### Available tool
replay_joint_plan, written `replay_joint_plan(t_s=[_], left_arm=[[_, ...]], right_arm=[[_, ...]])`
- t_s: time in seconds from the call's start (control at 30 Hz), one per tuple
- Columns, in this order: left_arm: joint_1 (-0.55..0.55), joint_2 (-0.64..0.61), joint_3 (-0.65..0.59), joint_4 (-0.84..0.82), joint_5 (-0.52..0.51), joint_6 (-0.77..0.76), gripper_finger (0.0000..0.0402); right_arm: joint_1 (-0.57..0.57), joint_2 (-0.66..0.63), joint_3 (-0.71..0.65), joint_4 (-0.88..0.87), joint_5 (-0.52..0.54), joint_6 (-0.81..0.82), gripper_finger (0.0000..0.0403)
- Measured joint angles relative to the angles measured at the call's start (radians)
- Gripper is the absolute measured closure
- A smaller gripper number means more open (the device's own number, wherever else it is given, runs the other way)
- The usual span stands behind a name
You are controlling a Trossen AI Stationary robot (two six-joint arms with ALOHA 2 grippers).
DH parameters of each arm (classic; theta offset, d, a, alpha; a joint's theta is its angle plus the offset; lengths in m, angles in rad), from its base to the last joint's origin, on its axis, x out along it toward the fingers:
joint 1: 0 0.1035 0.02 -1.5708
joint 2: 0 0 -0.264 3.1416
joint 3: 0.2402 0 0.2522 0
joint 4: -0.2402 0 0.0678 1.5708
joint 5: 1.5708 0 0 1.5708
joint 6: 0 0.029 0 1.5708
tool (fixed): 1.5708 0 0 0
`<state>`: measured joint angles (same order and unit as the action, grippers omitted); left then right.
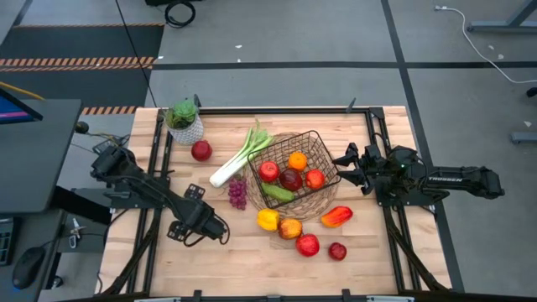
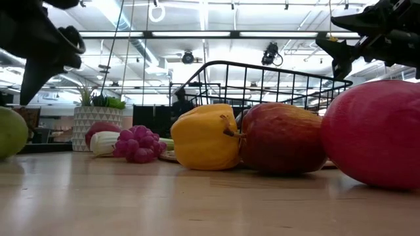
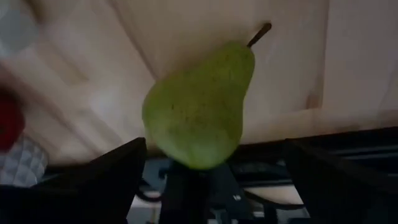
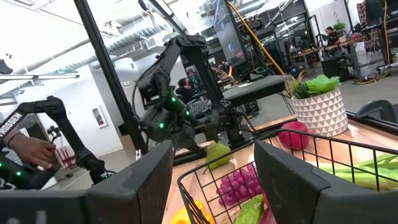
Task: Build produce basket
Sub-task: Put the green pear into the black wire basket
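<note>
A green pear [image 3: 196, 106] lies on the wooden table, stem pointing away from my left gripper [image 3: 214, 144]. That gripper hovers over it, open, one finger on either side, touching nothing; the low view shows it [image 2: 39, 59] above the pear [image 2: 10, 131]. In the high view the gripper [image 1: 210, 226] hides the pear. The wire basket [image 1: 323, 147] holds red apples [image 1: 268, 171], an orange [image 1: 297, 160] and a green vegetable [image 1: 277, 191]. My right gripper [image 1: 340, 168] is open and empty at the basket's right rim [image 4: 298, 140].
A leek [image 1: 239, 159] lies with its leafy end against the basket's far-left rim. Grapes [image 1: 237, 193] sit beside it. A yellow pepper [image 1: 268, 220], apples [image 1: 308, 244] and a red pepper [image 1: 336, 216] lie near the basket. An apple [image 1: 201, 150] sits by the potted plant [image 1: 185, 122].
</note>
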<state>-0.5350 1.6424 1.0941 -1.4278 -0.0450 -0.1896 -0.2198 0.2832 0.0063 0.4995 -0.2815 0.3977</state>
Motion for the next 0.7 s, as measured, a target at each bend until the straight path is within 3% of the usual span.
replay_joint_plan(t_s=[0.33,0.7], left_arm=[[0.009,-0.013,-0.071,-0.025,0.094,-0.287,0.0017],[0.055,-0.204,-0.241,0.118,0.111,-0.443,0.0017]], right_arm=[[0.0,0.0,0.0,0.0,0.0,0.0,0.0172],[0.0,0.0,0.0,0.0,0.0,0.0,0.0172]])
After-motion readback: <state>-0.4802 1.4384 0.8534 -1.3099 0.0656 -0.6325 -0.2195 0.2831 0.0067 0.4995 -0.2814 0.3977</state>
